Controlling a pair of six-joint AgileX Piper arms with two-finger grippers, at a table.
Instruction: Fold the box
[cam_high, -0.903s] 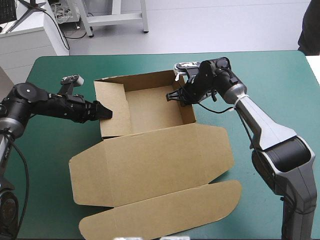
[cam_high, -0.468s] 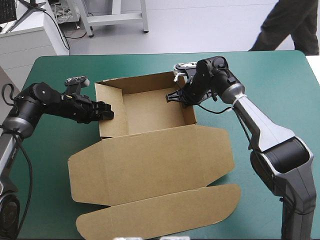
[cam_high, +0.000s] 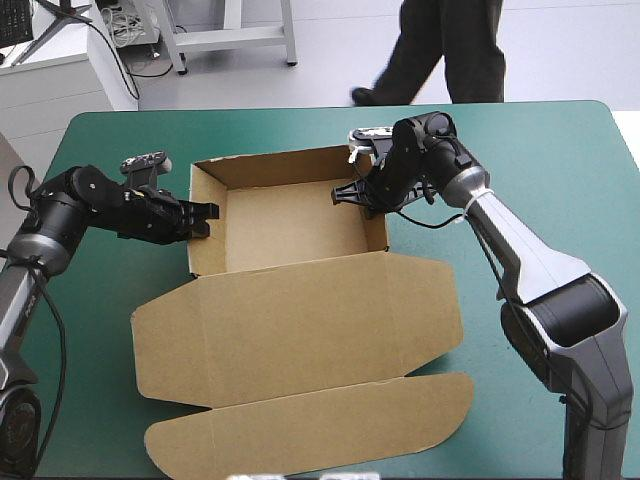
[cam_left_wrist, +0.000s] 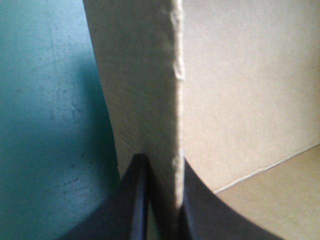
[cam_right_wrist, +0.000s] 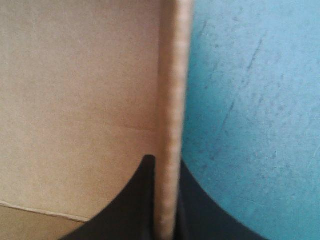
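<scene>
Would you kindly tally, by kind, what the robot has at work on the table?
box: 1
tools: 2 (left tool, right tool, each shut on a box wall)
total: 3

box (cam_high: 290, 225) on table (cam_high: 560, 150), lid (cam_high: 300, 320) flat in front

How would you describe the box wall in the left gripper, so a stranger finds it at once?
On the teal-green table, find the brown box, an open tray, lid flat toward the near edge. It is the tray's upright short wall nearest the table's left edge, pinched in the left gripper; the opposite wall is in the right gripper.
</scene>
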